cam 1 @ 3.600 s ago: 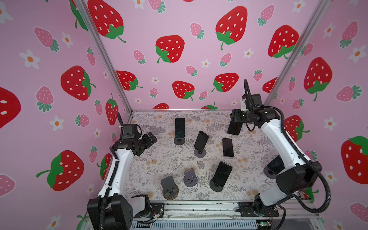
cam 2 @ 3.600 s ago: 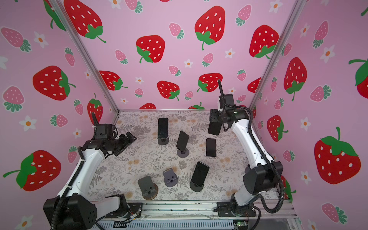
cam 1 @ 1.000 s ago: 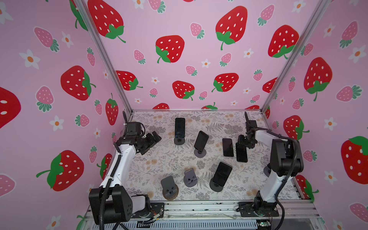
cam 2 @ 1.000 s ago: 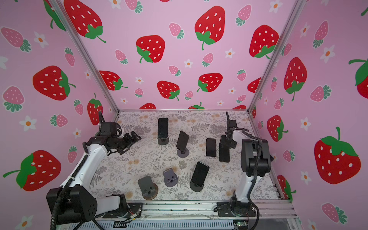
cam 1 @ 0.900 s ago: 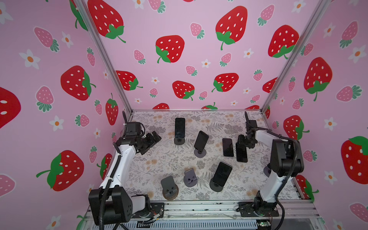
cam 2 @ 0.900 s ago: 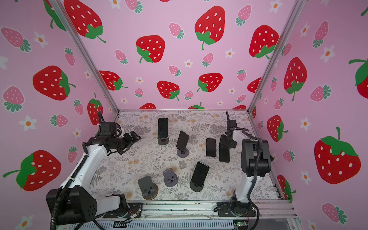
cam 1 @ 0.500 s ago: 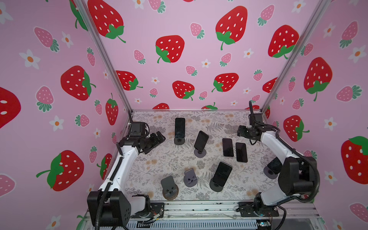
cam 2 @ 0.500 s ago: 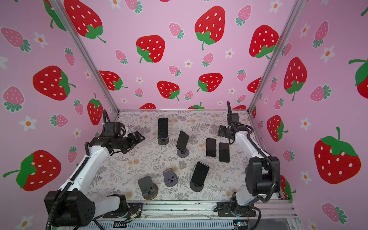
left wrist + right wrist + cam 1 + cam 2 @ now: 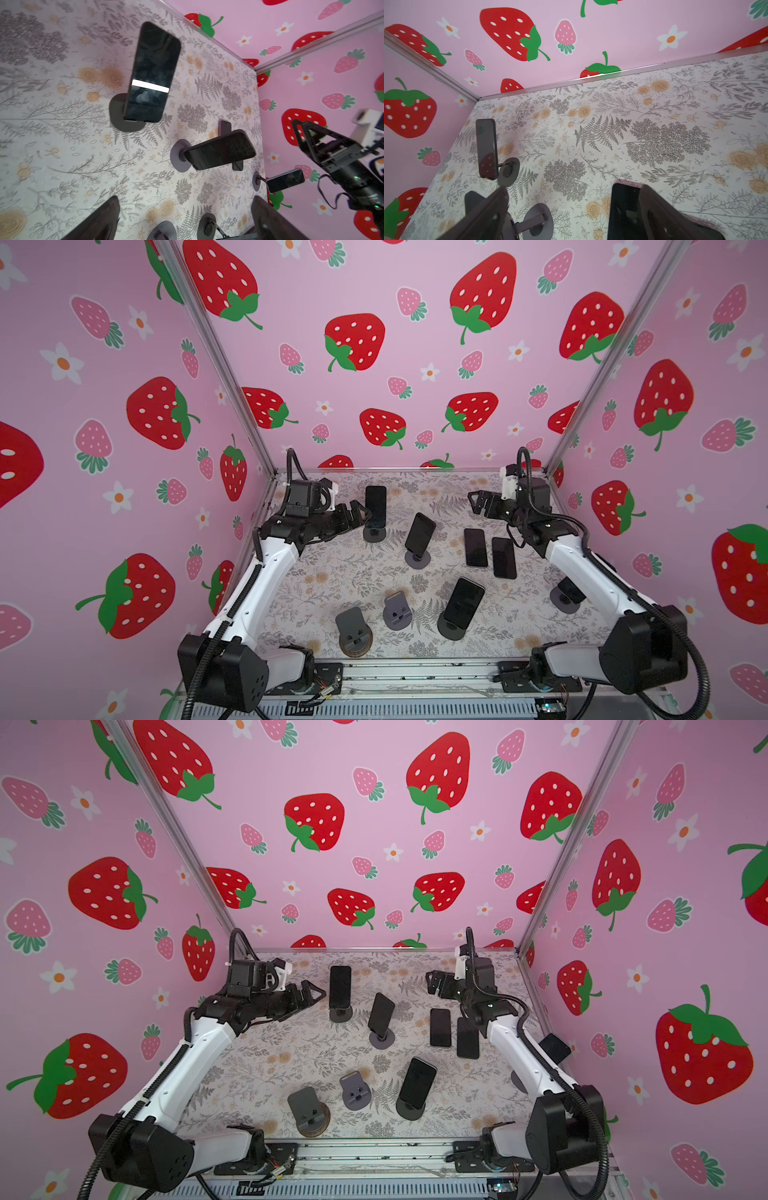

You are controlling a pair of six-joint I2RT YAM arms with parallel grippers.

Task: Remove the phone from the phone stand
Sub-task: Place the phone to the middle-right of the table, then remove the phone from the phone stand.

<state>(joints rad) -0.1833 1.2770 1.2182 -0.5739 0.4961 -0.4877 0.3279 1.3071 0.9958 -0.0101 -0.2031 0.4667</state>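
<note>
Stands (image 9: 353,630) nearest you sit empty. Beyond them, your right gripper (image 9: 475,502) has just let go of the flat phone (image 9: 503,558), which now lies on the table (image 9: 324,572) beside a second flat phone (image 9: 475,547). Its jaws are wide and lifted clear. Farthest, your left gripper (image 9: 360,512), also wide, is passing the upright phone (image 9: 375,502) on its stand, the tilted one on the middle stand seemingly next.

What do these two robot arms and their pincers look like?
The left arm and right arm are white with chunky black joints and black ribbed cables looping along them. The left gripper and right gripper are black, each with two open-framed triangular fingers. A tiny green light glows on the right arm.
</note>
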